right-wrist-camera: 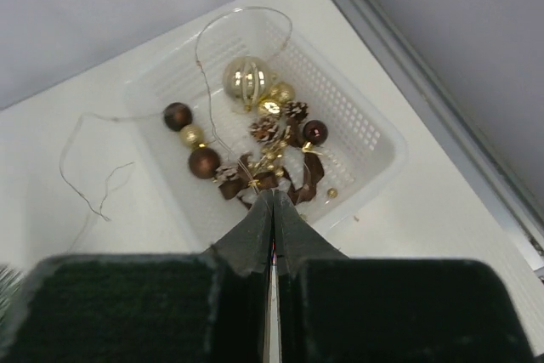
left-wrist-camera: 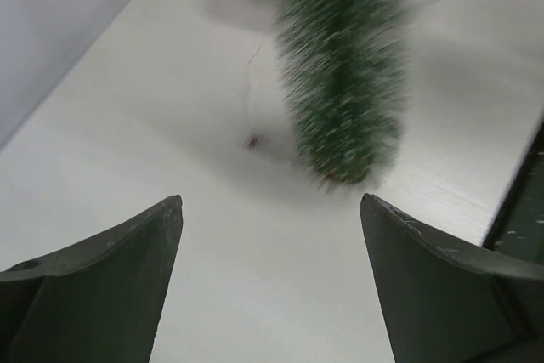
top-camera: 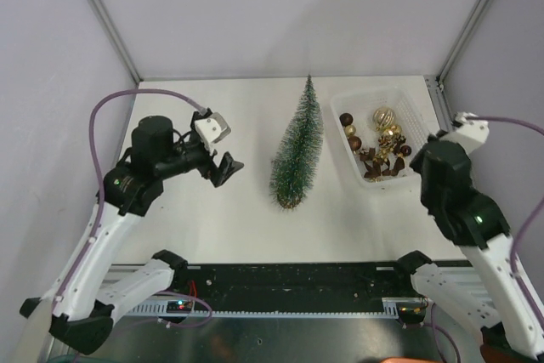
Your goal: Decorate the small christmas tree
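Observation:
The small christmas tree (top-camera: 297,146) is a slim, frosted dark green cone at the middle of the table, its brown base (top-camera: 289,202) nearest me. In the left wrist view the tree (left-wrist-camera: 344,82) is blurred and seems to stand upright just ahead. My left gripper (top-camera: 228,167) hangs to the tree's left, pointing at it, a short gap away. That gripper (left-wrist-camera: 272,200) is open, with only bare table between its fingers. My right gripper (right-wrist-camera: 274,197) is shut on a thin wire, hovering over the near rim of the white basket (right-wrist-camera: 374,167).
The white basket (top-camera: 340,101) at the back right holds brown and gold baubles (right-wrist-camera: 246,81), pine cones and ribbon. A thin wire (right-wrist-camera: 85,176) trails from it across the table; a strand of wire (left-wrist-camera: 248,99) lies right of the tree. Grey walls enclose three sides.

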Controlling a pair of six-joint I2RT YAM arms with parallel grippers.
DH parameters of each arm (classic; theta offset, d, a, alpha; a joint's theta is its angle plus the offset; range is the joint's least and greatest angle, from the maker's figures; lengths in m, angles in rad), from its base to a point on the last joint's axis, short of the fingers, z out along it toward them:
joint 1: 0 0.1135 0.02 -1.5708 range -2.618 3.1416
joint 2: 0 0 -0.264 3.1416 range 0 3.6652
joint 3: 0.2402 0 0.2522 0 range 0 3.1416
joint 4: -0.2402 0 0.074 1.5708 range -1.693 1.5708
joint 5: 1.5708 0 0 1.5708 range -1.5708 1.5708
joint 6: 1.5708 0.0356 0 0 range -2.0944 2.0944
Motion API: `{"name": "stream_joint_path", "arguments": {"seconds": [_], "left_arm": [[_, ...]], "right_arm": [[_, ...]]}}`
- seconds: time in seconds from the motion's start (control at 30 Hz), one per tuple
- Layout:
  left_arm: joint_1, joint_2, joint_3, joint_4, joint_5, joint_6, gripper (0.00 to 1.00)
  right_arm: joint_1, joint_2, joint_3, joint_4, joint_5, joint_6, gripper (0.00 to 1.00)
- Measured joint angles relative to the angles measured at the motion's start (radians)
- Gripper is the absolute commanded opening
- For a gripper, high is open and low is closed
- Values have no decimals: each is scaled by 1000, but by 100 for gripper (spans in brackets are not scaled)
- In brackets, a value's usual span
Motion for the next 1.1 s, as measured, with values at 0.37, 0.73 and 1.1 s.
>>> {"name": "stream_joint_path", "arguments": {"seconds": [0.37,0.73,1.1], "left_arm": [[-604,187,306,7,34,39,91],[-657,595,341,270,-155,83,94],[-657,657,384,448,-247,19,67]], "right_arm": [[58,-243,53,-87,-262,-53,0],[58,-323,74,-183,-517,-135,0],[-12,-327,130,-246,-816,-246,0]]}}
